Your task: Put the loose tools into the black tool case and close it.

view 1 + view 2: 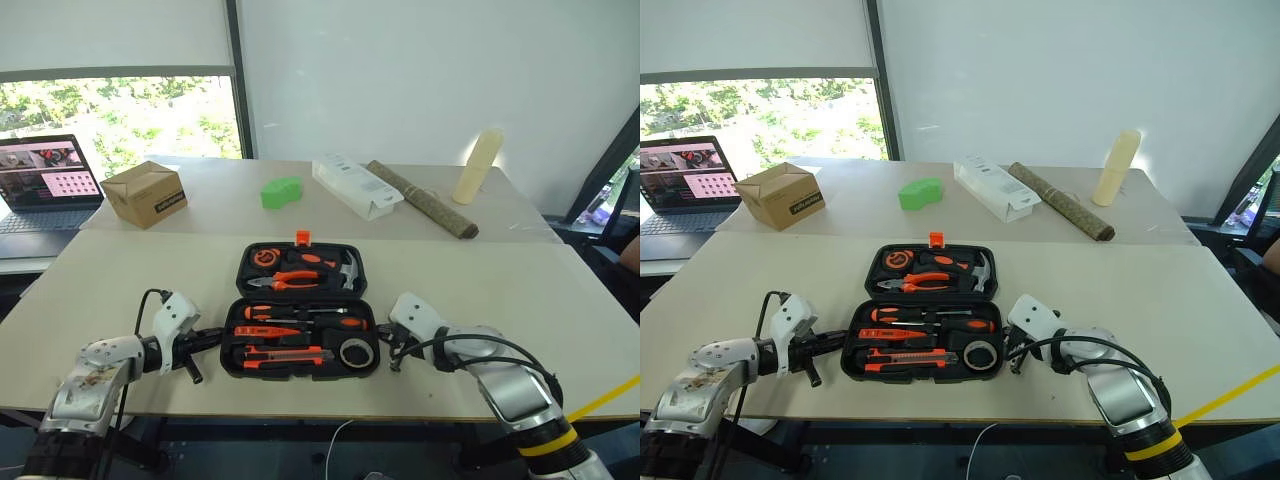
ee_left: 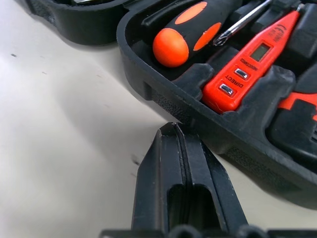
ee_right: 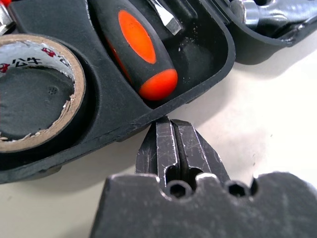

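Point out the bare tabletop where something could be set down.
Bare patches: the near table left of the open tool case, and right of it. Crowded: the far table, with cardboard box, green block, white box, brown roll.

- slim orange screwdriver [image 2: 246, 67] lying in the black tool case [image 2: 163, 94]: black word "DIRECT" printed beside its lower button; a second, smaller word by the upper button, too small to read
- same screwdriver: small grey display window, no digits legible
- tape roll [image 3: 30, 89] in the case: black printed characters along the inner cardboard ring, one looks like "公", rest unreadable
- cardboard box [image 1: 146, 193]: dark label on its side, text too small
- laptop [image 1: 42, 180]: screen contents illegible
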{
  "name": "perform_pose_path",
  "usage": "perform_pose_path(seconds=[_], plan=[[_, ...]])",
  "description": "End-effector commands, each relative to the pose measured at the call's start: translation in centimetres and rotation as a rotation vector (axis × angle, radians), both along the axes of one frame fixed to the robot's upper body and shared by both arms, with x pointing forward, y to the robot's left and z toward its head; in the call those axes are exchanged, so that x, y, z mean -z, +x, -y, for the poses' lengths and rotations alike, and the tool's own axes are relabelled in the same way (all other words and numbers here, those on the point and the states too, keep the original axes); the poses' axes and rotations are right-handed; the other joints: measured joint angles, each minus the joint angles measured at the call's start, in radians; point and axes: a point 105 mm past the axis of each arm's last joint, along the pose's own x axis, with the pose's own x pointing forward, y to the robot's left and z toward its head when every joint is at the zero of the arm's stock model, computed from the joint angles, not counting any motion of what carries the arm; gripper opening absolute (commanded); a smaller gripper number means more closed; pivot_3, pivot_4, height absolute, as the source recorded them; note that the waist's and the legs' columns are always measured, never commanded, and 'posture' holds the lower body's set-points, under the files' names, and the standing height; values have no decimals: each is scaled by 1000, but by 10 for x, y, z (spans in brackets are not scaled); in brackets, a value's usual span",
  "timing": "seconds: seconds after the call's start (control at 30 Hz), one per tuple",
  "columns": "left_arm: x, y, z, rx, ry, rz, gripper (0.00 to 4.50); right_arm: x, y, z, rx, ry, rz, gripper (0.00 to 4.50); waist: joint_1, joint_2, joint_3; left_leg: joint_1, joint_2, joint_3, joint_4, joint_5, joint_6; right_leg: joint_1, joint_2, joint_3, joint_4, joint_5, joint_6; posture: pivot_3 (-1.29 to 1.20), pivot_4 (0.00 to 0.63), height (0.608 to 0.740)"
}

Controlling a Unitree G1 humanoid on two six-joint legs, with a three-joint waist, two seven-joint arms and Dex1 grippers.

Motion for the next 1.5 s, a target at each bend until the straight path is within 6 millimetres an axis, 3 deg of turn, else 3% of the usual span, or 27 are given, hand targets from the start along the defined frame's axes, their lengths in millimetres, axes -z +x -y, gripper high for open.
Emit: perform_pose_path(seconds=[0.03,0.07,0.1,0.2,0.27,0.33,0.47,0.53,0.67,0.83,1.0,1.1,1.2,1.43,1.5], plan=[[10,-2,-11,-42,49,-37,55,-14,-10,-6,-55,55,19,0,1,0,0,1,0,0,0,0,0,1,0,0,0,0,0,0,150,740],[2,4,-20,-94,37,-13,55,-18,-10,-2,-36,82,-8,0,0,0,0,3,0,0,-1,0,1,3,0,0,-1,0,0,0,150,740],[-5,7,-26,-125,18,-2,11,-21,-14,1,-38,110,-45,287,-1,0,0,7,0,0,-2,-2,3,7,0,0,-2,-1,-1,0,150,740],[-19,10,-38,-176,-30,-111,726,-47,-17,3,-53,220,-102,1148,-4,-1,1,10,1,-1,-2,-4,7,8,0,0,-1,-1,-2,0,150,740],[-30,10,-40,-175,-92,-186,1624,-59,-19,3,-65,266,-176,1967,-6,-2,1,10,2,-2,-2,-3,5,8,2,-1,1,1,-4,0,150,740],[-50,16,-37,-169,-205,-240,2226,-69,-21,3,-80,287,-290,2539,-3,-1,2,11,3,-2,-2,-2,3,8,3,-1,2,1,-6,0,150,740],[-71,51,-36,-279,-248,-300,3658,-78,8,9,90,258,-460,3903,6,-2,2,12,2,-5,-2,2,2,10,2,-3,3,2,-7,0,150,740],[-77,66,-28,-305,-288,-321,3687,-85,28,7,166,290,-483,4434,8,-3,2,12,1,-4,-2,3,2,10,2,-4,3,2,-7,0,150,740],[-80,93,-13,-372,-333,-358,3687,-86,62,5,303,281,-481,4434,4,-3,2,9,0,-2,-2,3,2,9,2,-4,3,3,-7,0,150,740],[-72,110,-2,-411,-288,-379,3687,-82,99,3,450,309,-452,4434,-11,-3,2,-5,-2,1,-4,7,-5,-4,2,-5,1,3,-5,0,150,740],[-67,113,2,-411,-268,-400,3687,-73,110,-3,480,289,-458,4434,-26,-3,2,-10,-3,2,-6,8,-6,-10,0,-8,1,3,-4,0,150,740],[-65,112,3,-405,-260,-418,3687,-67,108,-8,465,269,-486,3740,-30,-3,2,-10,-3,2,-6,8,-6,-10,0,-8,1,3,-4,0,150,740],[-62,111,2,-416,-241,-435,2908,-57,105,-11,458,229,-508,2722,-31,-3,2,-10,-3,3,-5,8,-7,-9,0,-7,1,3,-4,0,150,740],[-58,107,-1,-412,-240,-465,436,-55,105,-12,465,235,-533,344,-27,-2,2,-8,-2,2,-3,9,-8,-8,0,-6,6,3,-4,0,150,740],[-58,107,-1,-412,-251,-460,33,-58,107,-14,451,262,-517,0,-26,-2,2,-6,-2,2,-3,10,-7,-6,-1,-6,7,3,-4,0,150,740]])
